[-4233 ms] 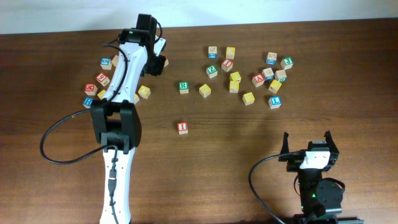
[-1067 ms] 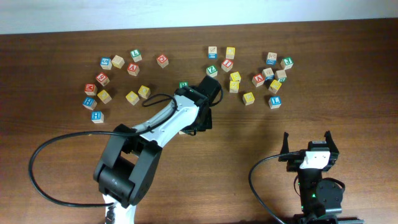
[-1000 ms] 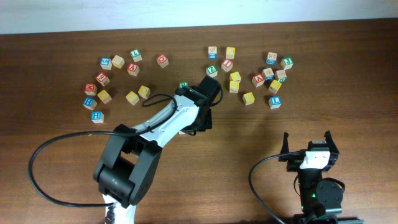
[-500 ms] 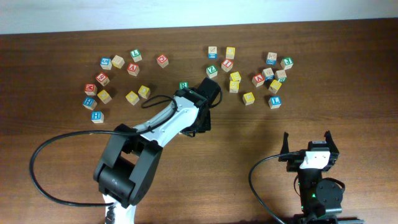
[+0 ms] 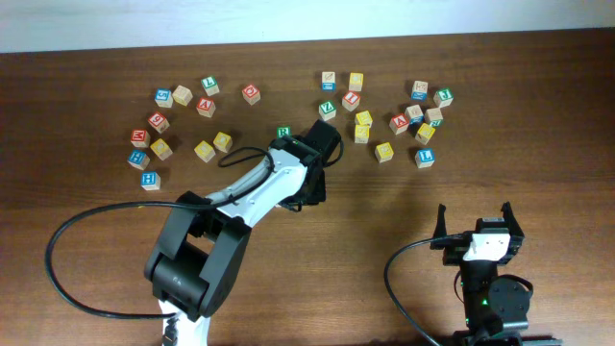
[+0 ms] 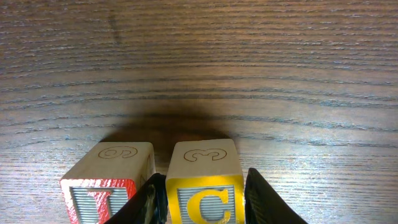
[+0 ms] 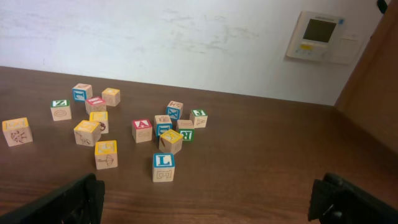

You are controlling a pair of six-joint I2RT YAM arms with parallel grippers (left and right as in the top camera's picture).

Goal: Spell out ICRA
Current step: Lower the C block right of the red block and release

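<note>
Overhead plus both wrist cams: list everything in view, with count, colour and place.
red-faced wooden I cube: 1, red, mid-table, beside C with one finger between them
yellow-faced wooden C cube: 1, yellow, between the left gripper's fingers
green-faced wooden R cube: 1, green, alone, just beyond the left arm
red-faced wooden A cube: 1, red, in the right cluster
left cluster of wooden letter cubes: about 12, mixed colours, far left
right cluster of wooden letter cubes: about 13 besides A, mixed colours, far right
brown wooden table: 1
wall panel: 1, white, on the wall
left gripper: fingers flank C, grip unclear
right gripper: open, empty, near right
</note>
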